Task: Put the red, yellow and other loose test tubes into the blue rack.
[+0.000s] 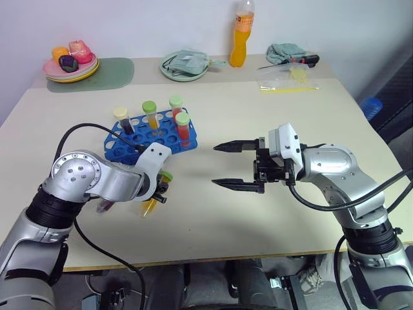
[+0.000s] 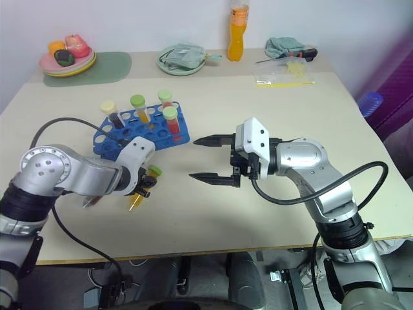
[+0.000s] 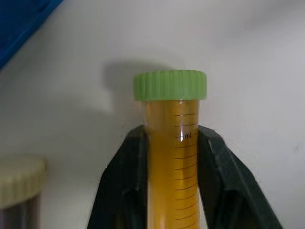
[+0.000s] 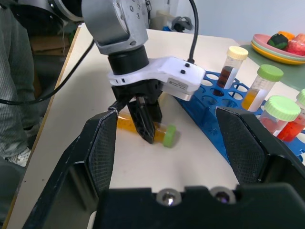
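Yellow-liquid clear plastic test tube (image 3: pixel 171 143) with green cap lay on the beige desk (image 1: pixel 271 213), clamped.
Left end effector (image 4: pixel 145 121) had closed on it for lifting toward the bright blue plastic rack (image 1: pixel 169 134); right end effector (image 1: pixel 233 166) hung open, clear.

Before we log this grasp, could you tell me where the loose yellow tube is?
The yellow tube lies on the table just in front of the blue rack, on the robot's left, clamped in the left gripper.

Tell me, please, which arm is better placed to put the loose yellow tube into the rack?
Left: its gripper is shut on the yellow tube beside the blue rack. The right gripper hangs open and empty.
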You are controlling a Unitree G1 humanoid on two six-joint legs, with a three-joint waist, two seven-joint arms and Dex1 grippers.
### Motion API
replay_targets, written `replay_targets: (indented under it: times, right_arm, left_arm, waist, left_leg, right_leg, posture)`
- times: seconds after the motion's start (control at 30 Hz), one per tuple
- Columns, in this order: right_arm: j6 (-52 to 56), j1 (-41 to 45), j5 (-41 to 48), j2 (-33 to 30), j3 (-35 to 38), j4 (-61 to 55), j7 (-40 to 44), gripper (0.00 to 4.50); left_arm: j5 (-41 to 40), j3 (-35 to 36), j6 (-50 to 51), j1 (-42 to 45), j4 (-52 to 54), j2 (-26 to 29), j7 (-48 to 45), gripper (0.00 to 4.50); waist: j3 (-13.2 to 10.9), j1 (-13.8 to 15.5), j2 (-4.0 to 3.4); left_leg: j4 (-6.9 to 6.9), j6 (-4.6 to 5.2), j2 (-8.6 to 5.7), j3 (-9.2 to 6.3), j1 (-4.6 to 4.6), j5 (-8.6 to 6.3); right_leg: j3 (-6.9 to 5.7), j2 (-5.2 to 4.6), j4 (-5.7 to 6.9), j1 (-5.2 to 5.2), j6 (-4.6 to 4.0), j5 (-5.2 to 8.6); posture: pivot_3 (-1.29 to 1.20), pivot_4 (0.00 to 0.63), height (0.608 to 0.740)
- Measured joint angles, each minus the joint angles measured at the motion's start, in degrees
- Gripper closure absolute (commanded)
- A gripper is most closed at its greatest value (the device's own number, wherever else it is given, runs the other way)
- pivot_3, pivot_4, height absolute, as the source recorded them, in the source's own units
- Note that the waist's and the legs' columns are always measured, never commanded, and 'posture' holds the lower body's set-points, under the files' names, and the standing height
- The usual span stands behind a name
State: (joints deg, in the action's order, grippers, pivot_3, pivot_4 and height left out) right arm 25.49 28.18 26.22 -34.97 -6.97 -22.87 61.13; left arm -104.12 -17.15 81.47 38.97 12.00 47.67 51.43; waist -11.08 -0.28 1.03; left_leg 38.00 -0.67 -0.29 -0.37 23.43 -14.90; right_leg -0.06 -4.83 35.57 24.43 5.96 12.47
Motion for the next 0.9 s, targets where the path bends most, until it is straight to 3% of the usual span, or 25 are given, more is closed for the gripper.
replay_targets:
  times: [0.17,0.3,0.37,0.57,0.67,0.77,0.9]
  right_arm:
    - [0.7,0.0,0.4,0.1,0.0,-0.3,-0.8,0.87]
    - [2.3,0.0,1.3,1.5,0.4,-0.7,-4.1,0.87]
    - [2.9,-0.5,1.5,3.3,0.6,-0.7,-6.8,0.87]
    - [2.9,-3.7,0.7,9.6,0.1,-0.3,-14.8,0.87]
    - [2.8,-5.2,-0.7,12.0,-0.8,0.0,-18.0,0.87]
    - [2.8,-6.2,-1.4,12.6,-2.0,0.2,-19.2,0.87]
    - [2.8,-6.2,-1.7,12.6,-2.0,0.2,-20.2,0.87]
  left_arm:
    - [4.4,0.8,-3.6,1.8,6.6,3.0,-2.3,3.71]
    - [27.6,8.7,-18.7,-2.3,19.1,6.6,-19.6,3.71]
    - [38.6,12.3,-28.0,-7.4,21.1,5.2,-23.7,3.71]
    - [72.0,10.7,-55.7,-17.7,16.9,-8.9,-27.9,3.71]
    - [86.8,6.2,-71.8,-18.1,6.6,-18.9,-29.6,3.71]
    - [93.3,4.4,-81.1,-18.1,-3.1,-26.7,-32.3,3.71]
    - [98.3,4.9,-88.0,-18.0,-10.2,-30.7,-35.8,3.71]
  waist:
    - [0.0,0.5,0.0]
    - [0.0,0.6,-0.03]
    - [0.1,0.6,-0.11]
    - [0.1,1.3,-0.01]
    - [0.1,1.7,0.04]
    - [0.1,1.9,0.04]
    - [0.1,1.5,0.04]
  left_leg:
    - [0.0,-0.13,-0.17,0.06,0.01,0.08]
    - [-0.11,-0.3,-0.2,0.35,0.03,0.17]
    - [-0.18,-0.3,-0.18,0.39,-0.03,0.17]
    - [-0.05,-0.07,-0.21,0.34,0.1,0.05]
    - [0.0,0.0,-0.23,0.35,0.06,0.01]
    - [0.02,0.03,-0.21,0.35,0.07,0.0]
    - [0.01,0.07,-0.17,0.32,0.06,-0.02]
  right_leg:
    - [0.0,0.02,-0.05,0.0,-0.18,0.1]
    - [-0.01,0.11,-0.24,0.0,-0.23,0.12]
    - [0.0,0.11,-0.27,-0.03,-0.23,0.12]
    - [-0.02,0.09,-0.36,-0.1,-0.28,0.08]
    - [-0.03,0.08,-0.41,-0.2,-0.3,0.06]
    - [-0.04,0.1,-0.35,-0.15,-0.11,-0.05]
    - [-0.07,0.12,-0.29,-0.13,-0.03,-0.1]
  posture:
    - [0.0,0.15,0.74]
    - [0.0,0.15,0.74]
    - [0.0,0.15,0.74]
    - [0.0,0.15,0.74]
    - [0.0,0.15,0.74]
    - [0.0,0.15,0.74]
    - [0.0,0.15,0.74]
